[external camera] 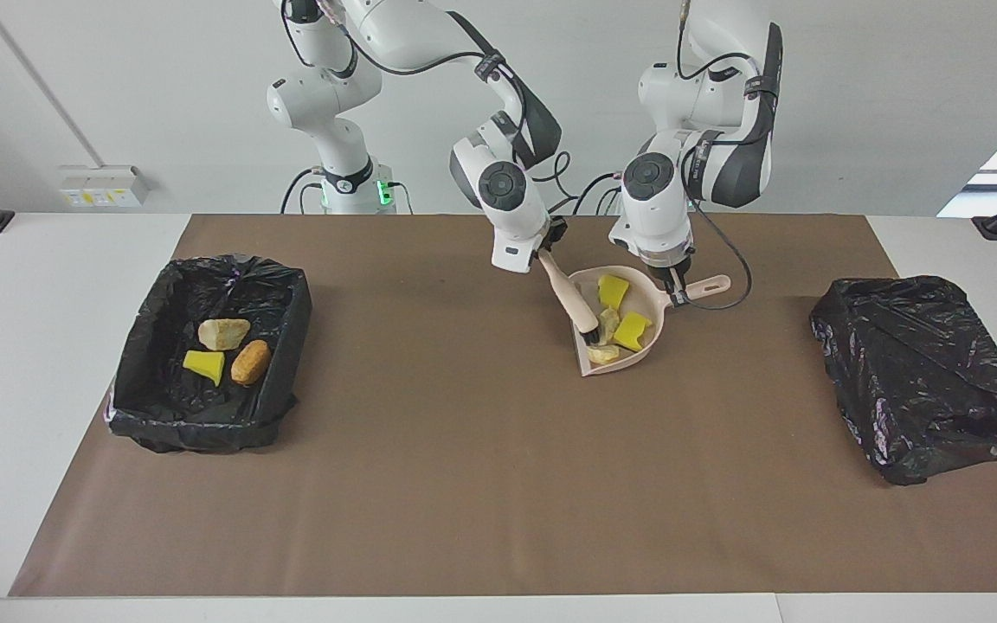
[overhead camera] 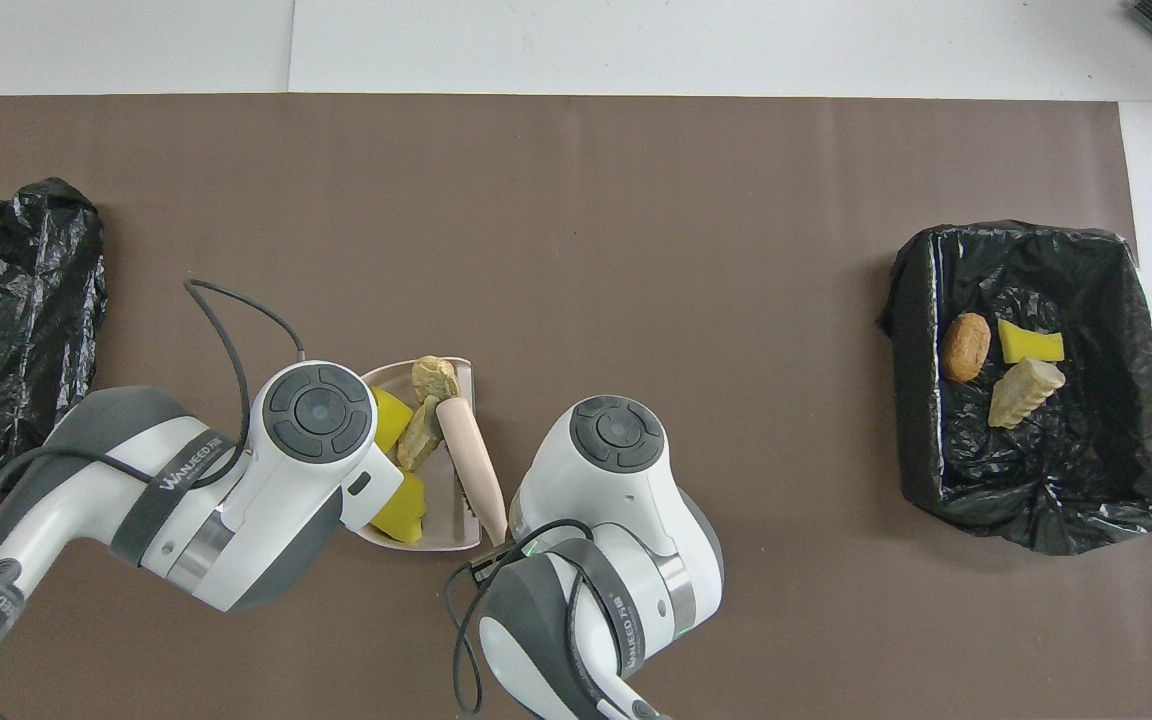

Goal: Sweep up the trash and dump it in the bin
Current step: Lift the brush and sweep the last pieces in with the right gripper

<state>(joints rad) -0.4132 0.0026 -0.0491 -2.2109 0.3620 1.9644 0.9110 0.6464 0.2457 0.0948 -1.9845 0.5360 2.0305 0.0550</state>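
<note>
Right jaws clamp brush, left jaws clamp dustpan handle w/ trash aboard; tilt it en route = spill imo.

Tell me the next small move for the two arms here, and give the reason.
Probably lift the brush clear of the dustpan. The right gripper holds the brush with its bristles inside the pan's mouth, and all four loose pieces of trash now lie in the pan, none on the mat. The left gripper holds the pan's handle, ready to carry it to the bin.
</note>
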